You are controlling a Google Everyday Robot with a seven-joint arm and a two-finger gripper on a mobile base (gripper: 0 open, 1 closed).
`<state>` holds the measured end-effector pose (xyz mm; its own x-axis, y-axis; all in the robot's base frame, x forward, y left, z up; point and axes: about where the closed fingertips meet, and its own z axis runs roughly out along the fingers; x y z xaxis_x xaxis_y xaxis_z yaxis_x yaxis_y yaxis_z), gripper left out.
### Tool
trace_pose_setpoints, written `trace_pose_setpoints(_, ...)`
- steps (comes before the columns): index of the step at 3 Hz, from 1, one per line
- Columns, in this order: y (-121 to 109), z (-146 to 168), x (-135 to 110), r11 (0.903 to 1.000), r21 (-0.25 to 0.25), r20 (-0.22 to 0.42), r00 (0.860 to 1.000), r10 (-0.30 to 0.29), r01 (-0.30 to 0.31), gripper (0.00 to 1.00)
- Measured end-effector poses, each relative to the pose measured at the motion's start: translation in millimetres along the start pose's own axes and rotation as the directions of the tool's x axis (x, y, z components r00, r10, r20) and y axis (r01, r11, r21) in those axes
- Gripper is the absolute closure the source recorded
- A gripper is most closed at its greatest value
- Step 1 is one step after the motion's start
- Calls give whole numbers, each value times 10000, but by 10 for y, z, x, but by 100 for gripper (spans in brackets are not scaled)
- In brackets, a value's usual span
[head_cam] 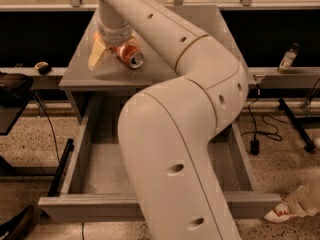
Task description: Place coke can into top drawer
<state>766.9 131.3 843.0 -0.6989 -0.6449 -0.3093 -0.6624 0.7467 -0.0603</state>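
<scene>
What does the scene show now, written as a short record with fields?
coke can: tilted, silver end toward the camera, at the left part of the cabinet top
gripper: right at the coke can, above the cabinet top
top drawer: pulled open, below the cabinet top
arm: crosses over the top drawer, hiding part of its inside
task state: coke can not yet in the top drawer

Grey counter, with the gripper low over its left part; small bottle upright on the ledge at right; black cables on the speckled floor; white-and-red shoe at lower right.
</scene>
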Motion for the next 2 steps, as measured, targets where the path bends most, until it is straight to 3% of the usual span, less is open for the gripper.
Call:
trace_pose_setpoints(1, 76, 92, -26, 9917, -910, 627, 9944, -854, 909, 25)
trace_pose_setpoints(2, 226, -105, 6, 9497, -1973, 2106, 9567, -2012, 2431, 48)
